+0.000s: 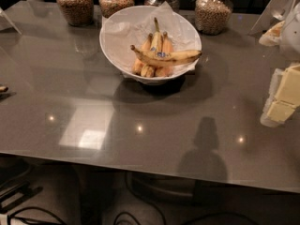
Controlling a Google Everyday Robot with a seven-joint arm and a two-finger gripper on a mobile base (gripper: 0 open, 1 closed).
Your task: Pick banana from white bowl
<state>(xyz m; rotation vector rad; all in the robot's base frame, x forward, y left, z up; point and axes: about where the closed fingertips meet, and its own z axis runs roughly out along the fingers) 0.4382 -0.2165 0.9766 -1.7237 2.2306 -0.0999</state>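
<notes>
Banana (166,57) | atop bunch (158,42) in white bowl (117,36) | pincer (280,100) at right edge, well apart | state: cannot tell

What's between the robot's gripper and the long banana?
Camera view: gripper at the right edge; between it and the banana lie just grey tabletop and the white bowl's rim.

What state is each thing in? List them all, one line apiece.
banana: in the bowl, lying across the bunch, not gripped.
bowl: upright on the table, holding the bananas.
bunch: in the bowl, under the banana.
jars: upright along the table's far edge, brown grains inside.
gripper: at the right edge, above the table, apart from the bowl.
</notes>
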